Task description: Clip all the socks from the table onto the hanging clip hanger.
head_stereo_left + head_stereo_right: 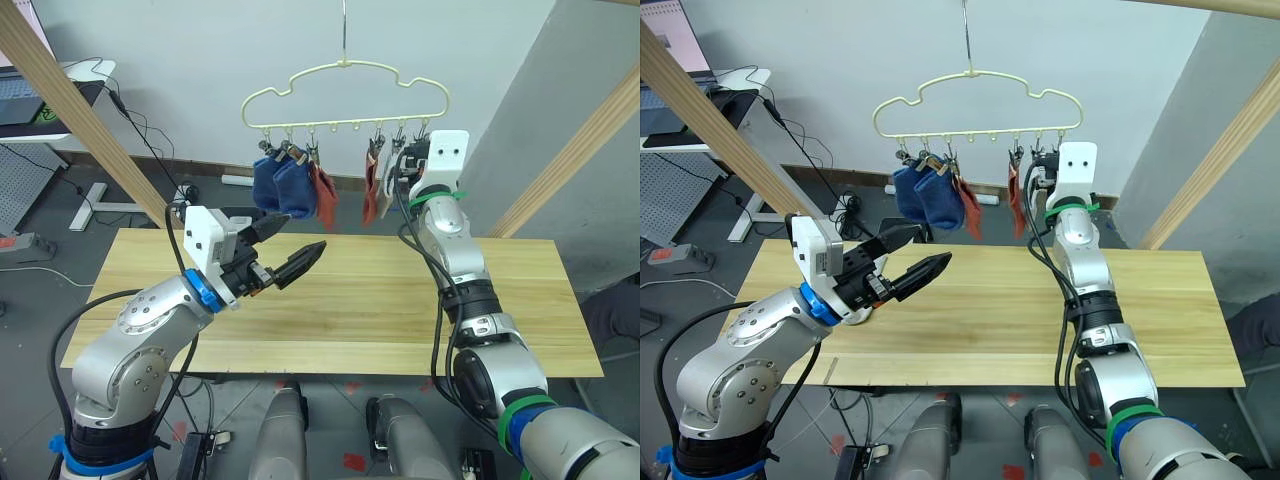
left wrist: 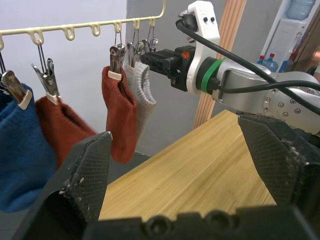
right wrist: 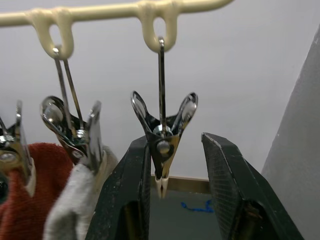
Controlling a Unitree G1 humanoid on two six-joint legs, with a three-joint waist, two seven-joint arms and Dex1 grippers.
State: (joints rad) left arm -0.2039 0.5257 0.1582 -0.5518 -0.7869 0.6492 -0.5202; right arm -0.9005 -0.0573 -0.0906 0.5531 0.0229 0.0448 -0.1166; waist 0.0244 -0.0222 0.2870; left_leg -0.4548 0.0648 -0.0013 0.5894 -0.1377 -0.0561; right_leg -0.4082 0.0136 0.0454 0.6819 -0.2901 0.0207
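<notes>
Fingers, right gripper (image 3: 182, 195): spread apart, straddling an empty metal clip (image 3: 162, 142) at the hanger's right end; whether they touch the clip cannot be told.

Fingers, left gripper (image 1: 283, 248): spread wide, holding nothing, raised over the surface (image 1: 380, 320) toward its far left part.

Clip hanger (image 1: 345, 85): pale yellow wire, cloud outline, hooked overhead above the far edge of the surface.

Socks, hung from the hanger's clips, left to right: two blue socks (image 1: 280, 185) side by side; rust red sock (image 1: 325, 195) touching them; a gap; second rust red sock (image 2: 120, 117); light grey sock (image 2: 142, 97) against it, just beside the empty clip.

Surface: light wooden planks.

Wooden poles (image 1: 70, 105): slanting at either side.
</notes>
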